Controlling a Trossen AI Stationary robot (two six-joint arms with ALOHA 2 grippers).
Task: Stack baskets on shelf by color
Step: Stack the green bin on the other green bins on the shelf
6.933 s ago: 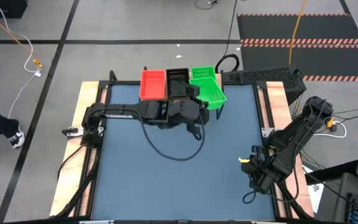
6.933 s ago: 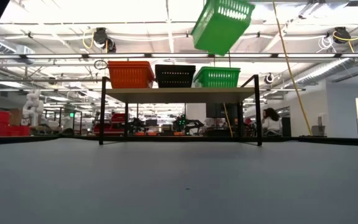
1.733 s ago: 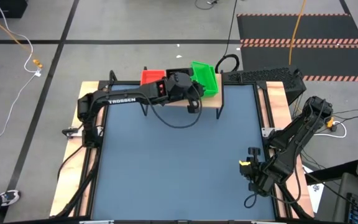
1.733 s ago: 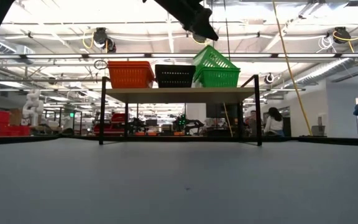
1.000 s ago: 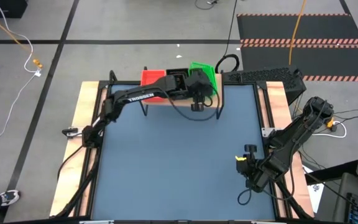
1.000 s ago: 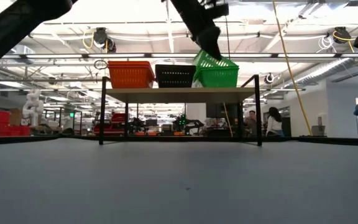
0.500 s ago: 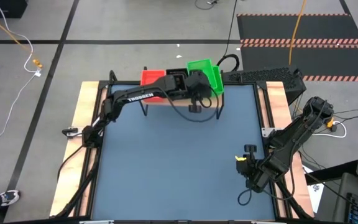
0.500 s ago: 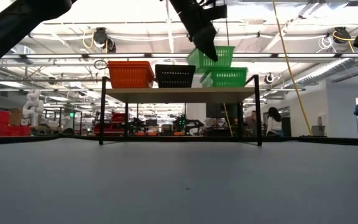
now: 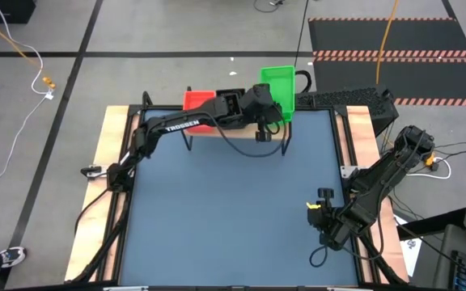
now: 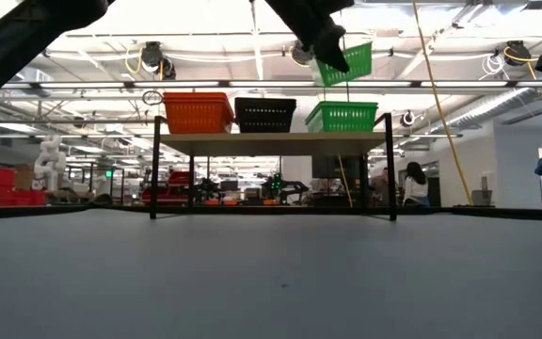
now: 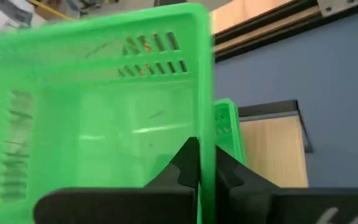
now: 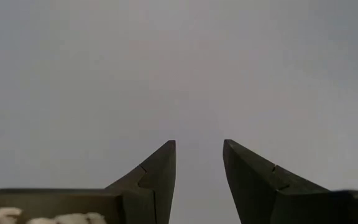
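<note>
Held basket: a green shallow rectangular plastic mesh basket hangs in the air above the shelf, pinched by one wall in the left end effector.
Left end effector: fingers pressed together on the basket's green wall, one inside it and one outside.
What has just changed: half a second ago this basket sat low, almost on the green stack; now it is lifted clear and has swung out past the shelf's back edge. A second ago it leaned tilted into the stack.
Meaning for the task: the nesting attempt looks undone; I judge the arm is raising the basket to line it up again.
Shelf: a long light-wood plank shelf on thin black metal legs stands at the far edge of the blue desk.
On the shelf: red mesh baskets, black mesh baskets and green mesh baskets stand side by side.
Right end effector: fingers apart, holding nothing, waiting near the desk's right front corner.
</note>
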